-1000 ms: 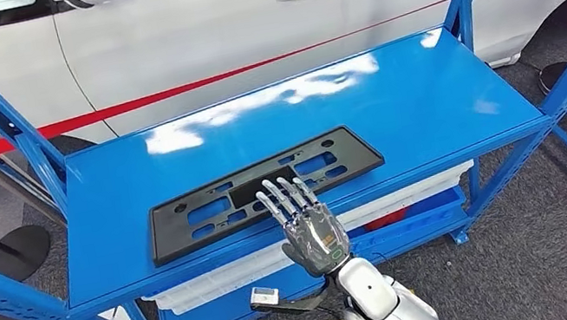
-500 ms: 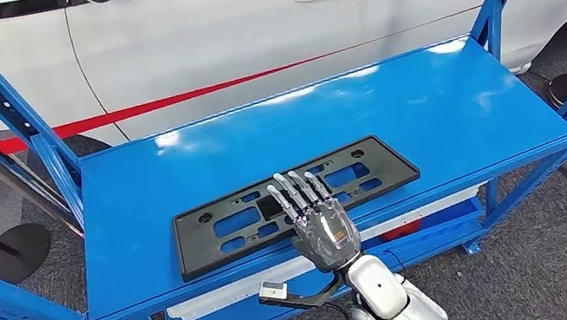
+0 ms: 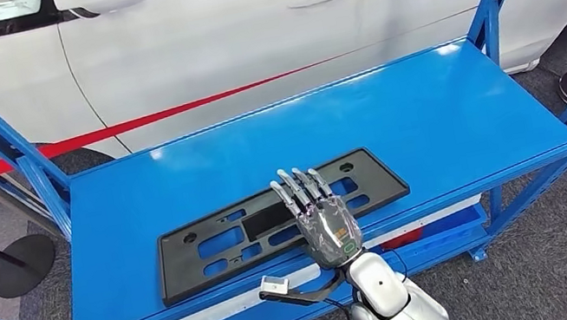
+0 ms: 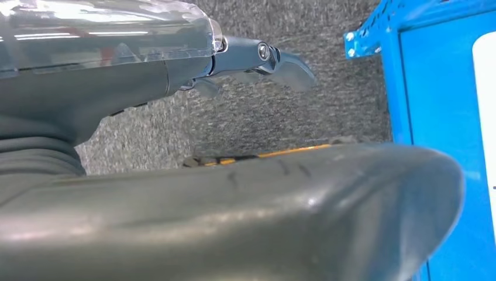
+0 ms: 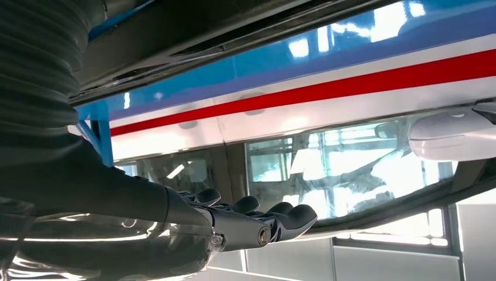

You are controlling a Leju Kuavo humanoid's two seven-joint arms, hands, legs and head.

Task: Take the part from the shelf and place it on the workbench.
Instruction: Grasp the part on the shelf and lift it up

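- One white car (image 3: 240,35) with red barrier tape in front of it stands behind everything, its side and door handles across the top of the head view.
- One blue shelf (image 3: 430,112), a steel rack with slanted posts at both ends; a lower deck beneath carries a white tray (image 3: 414,221), partly hidden.
- One part (image 3: 215,242), a long flat black plate with cut-outs, lies flat on the shelf top near the front edge, a little askew. It is the only loose thing on that deck.
- One right hand (image 3: 325,223) reaches in from below over the front edge. Since a second ago it has barely moved, and its fingers (image 3: 302,187) still overlie the middle of the part, not just its near edge. The whole picture has also shifted, so the camera has moved too.
- The fingers are straight and slightly spread, clamped on nothing. Whether they press on the part or hover just above it, I cannot tell.
- In the right wrist view the same hand (image 5: 251,219) shows extended fingers, with the shelf edge and car window beyond.
- One left hand (image 4: 251,58) hangs low over grey carpet beside the shelf's foot, fingers loose and holding nothing.
- Judgement: the task is at the reach stage. The part is not yet gripped or lifted, and a flat plate lying flush will likely need sliding to the edge to get fingers under.
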